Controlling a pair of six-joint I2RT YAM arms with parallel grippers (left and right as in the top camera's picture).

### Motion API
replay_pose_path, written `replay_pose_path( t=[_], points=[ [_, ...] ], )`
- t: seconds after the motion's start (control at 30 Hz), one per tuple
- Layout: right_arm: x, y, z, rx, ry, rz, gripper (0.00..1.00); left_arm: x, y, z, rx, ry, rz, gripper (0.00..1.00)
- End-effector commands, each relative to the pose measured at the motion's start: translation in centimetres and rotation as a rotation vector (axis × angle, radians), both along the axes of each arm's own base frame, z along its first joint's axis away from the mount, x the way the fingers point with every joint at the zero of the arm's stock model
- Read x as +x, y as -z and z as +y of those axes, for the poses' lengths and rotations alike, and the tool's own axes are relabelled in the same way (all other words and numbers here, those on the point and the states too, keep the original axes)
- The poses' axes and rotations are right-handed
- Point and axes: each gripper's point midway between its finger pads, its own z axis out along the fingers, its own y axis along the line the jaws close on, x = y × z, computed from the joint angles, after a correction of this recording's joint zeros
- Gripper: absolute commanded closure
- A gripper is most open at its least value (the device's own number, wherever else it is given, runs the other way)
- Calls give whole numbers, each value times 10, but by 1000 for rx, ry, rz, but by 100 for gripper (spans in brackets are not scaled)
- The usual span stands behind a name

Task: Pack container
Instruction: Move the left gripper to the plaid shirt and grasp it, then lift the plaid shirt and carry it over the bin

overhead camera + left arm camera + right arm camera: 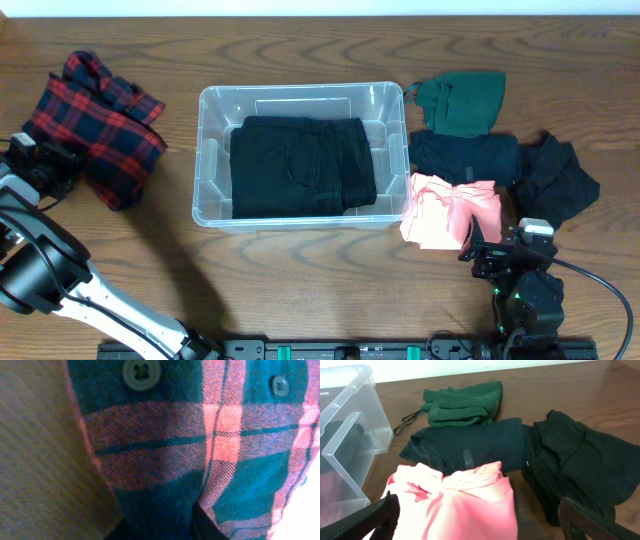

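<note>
The clear container [205, 150] stands mid-table with a folded black garment [300, 165] lying in it; its corner also shows in the right wrist view [350, 435]. A red plaid shirt [95, 120] lies left of it. My left gripper [40, 160] is at the shirt's left edge. The left wrist view is filled with plaid cloth [200, 450] bunching into the dark jaws [195, 527], which look shut on it. My right gripper [480, 243] is open, its fingers [485, 525] on either side of a pink garment [450, 212] [460, 500].
Right of the container lie a green garment [465, 100] [465, 402], a dark shirt [465, 155] [470, 445] and a crumpled black garment [555, 180] [580, 465]. The table is wooden.
</note>
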Motion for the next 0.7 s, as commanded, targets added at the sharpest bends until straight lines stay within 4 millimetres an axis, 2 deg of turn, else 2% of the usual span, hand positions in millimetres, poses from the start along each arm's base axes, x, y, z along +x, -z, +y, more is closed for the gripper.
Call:
replay_pose_path(
  t=[0.0, 0.07, 0.2, 0.33, 0.43, 0.57, 0.67],
  points=[
    [0, 0, -1, 3, 7, -3, 1, -1, 10, -22, -70, 95, -44, 94],
    [0, 0, -1, 3, 7, -3, 1, 1, -7, -25, -97, 118, -102, 94],
    [0, 0, -1, 3, 7, -3, 1, 6, -57, -33, -142, 167, -232, 94],
    [0, 0, -1, 3, 7, -3, 1, 8, -129, -52, -159, 244, -373, 94],
    [0, 0, -1, 3, 7, -3, 1, 3, -194, -77, -151, 331, -489, 94],
    [0, 0, -1, 3, 7, -3, 1, -12, -270, -113, -86, 428, -601, 94],
    [0, 0, -1, 3, 7, -3, 1, -22, -315, -148, -23, 501, -663, 94]
  ],
)
